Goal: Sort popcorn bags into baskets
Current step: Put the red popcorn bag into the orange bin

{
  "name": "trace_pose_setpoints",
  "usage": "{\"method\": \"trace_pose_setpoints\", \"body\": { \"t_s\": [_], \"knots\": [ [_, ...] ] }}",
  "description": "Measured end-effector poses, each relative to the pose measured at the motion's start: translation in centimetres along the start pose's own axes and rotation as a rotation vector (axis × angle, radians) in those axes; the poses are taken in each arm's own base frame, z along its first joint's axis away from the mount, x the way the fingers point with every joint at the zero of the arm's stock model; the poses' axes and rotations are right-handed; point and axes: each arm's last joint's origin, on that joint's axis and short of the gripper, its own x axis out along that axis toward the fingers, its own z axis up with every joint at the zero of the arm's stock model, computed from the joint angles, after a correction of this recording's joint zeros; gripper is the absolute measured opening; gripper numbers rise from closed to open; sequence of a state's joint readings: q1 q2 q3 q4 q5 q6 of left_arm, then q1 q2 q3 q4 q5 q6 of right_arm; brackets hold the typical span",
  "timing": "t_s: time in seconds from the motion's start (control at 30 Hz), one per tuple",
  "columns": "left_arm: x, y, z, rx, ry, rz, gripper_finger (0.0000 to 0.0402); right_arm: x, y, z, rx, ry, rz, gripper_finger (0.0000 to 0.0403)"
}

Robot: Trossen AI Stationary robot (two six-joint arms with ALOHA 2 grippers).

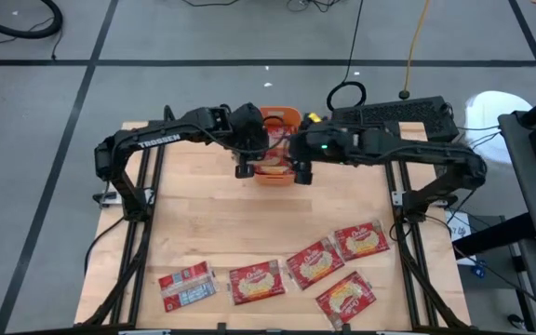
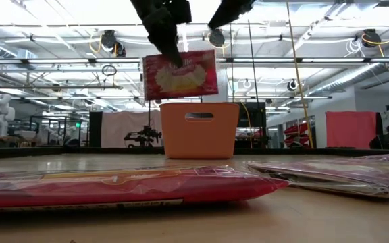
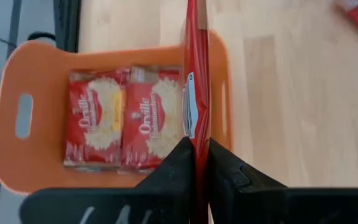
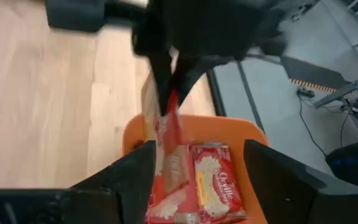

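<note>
A red popcorn bag point(image 2: 181, 75) hangs above the orange basket point(image 2: 200, 131), which stands at the table's far middle point(image 1: 283, 117). My left gripper point(image 2: 171, 52) is shut on this bag. In the left wrist view the bag point(image 3: 195, 93) shows edge-on over the basket's right wall. Two popcorn bags point(image 3: 96, 118) point(image 3: 151, 122) lie flat in the basket, label side up. My right gripper point(image 4: 197, 177) stands open close beside the hanging bag point(image 4: 166, 140), above the basket, and touches nothing that I can see. Several more bags point(image 1: 314, 263) lie flat at the table's near side. My left gripper pinches the bag's upper edge point(image 3: 197, 144) between its two fingers, left of that edge's middle in the low view. The fingers point(image 2: 174, 57) come from above, slanting down. The bag hangs upright below them with its label face toward the table's near side, clear of the basket's rim.
Loose bags lie near the front edge: one at the left point(image 1: 186, 286), one beside it point(image 1: 254, 282), and three at the right point(image 1: 361, 240) point(image 1: 345, 298). A black keyboard point(image 1: 394, 116) sits at the far right. The bare wood point(image 1: 249, 219) between basket and bags is free.
</note>
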State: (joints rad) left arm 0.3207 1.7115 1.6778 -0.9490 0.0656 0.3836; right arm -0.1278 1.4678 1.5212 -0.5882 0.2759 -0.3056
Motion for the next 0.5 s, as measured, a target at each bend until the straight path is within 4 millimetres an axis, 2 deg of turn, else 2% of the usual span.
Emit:
{"method": "trace_pose_setpoints", "body": {
  "t_s": [0.13, 0.23, 0.5],
  "knots": [
    [0.0, -0.5, 0.5, 0.032, -0.022, 0.008, 0.0022, 2.6, 0.3, -0.4, -0.050, 0.052, 0.023, 0.0240],
    [0.0, -0.9, 0.6, 0.052, -0.013, 0.020, 0.0027, 3.8, 0.1, -0.8, -0.056, 0.083, 0.024, 0.0232],
    [0.1, -1.4, 1.2, 0.103, -0.052, 0.035, 0.0040, 4.3, -1.1, -1.3, 0.017, 0.056, 0.138, 0.0176]
  ]
}}
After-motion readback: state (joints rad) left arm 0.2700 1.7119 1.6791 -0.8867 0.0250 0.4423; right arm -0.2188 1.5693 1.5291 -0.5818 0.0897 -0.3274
